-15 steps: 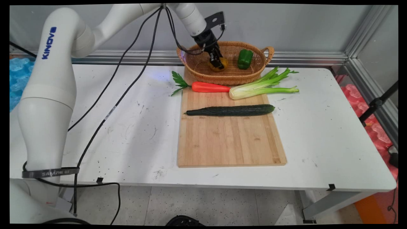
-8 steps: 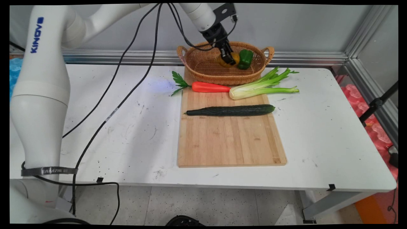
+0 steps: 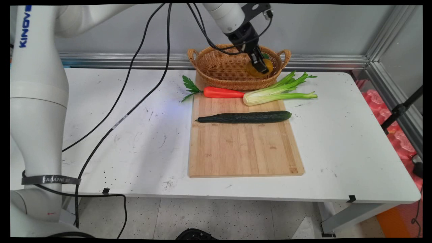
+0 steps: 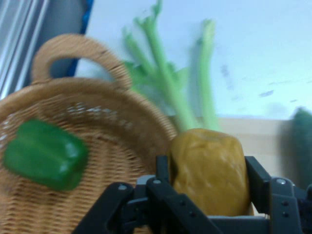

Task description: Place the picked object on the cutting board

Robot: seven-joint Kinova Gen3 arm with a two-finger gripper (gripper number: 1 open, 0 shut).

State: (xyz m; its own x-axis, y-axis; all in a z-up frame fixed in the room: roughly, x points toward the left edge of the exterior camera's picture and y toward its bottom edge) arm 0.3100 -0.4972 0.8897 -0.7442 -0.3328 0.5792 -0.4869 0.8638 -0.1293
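Hand view: the black two-finger gripper (image 4: pixel 209 195) has its jaws closed on a lumpy yellow-brown potato-like vegetable (image 4: pixel 210 170), one finger on each flank. It hangs over the rim of the oval woven wicker basket with loop handles (image 4: pixel 122 122). A blocky green bell pepper (image 4: pixel 45 153) lies inside on the weave. Beyond the rim: a bunch of pale green celery stalks (image 4: pixel 170 87).

Main view: gripper (image 3: pixel 260 65) at the basket's (image 3: pixel 216 69) right end, near its right handle, which sits against the table's far edge. The yellow-brown vegetable (image 3: pixel 266 64) looks lifted clear of the basket floor, level with the rim, though I cannot tell for certain. Green pepper mostly hidden behind the gripper.

On the white table (image 3: pixel 337 141), just in front of the basket:
- light bamboo cutting board (image 3: pixel 243 148), running toward the near edge
- orange carrot with a green leafy top (image 3: pixel 222 92) across the board's far edge
- celery (image 3: pixel 280 92) at the board's far right corner, its leaves toward the table's right edge
- long dark green cucumber (image 3: pixel 244 117) crosswise on the board, nearer its far edge

Judgement on handling: the grip sits across the vegetable's middle and looks secure. Care lies in clearing the wicker rim and handle without snagging, and in staying above the celery leaves just outside.
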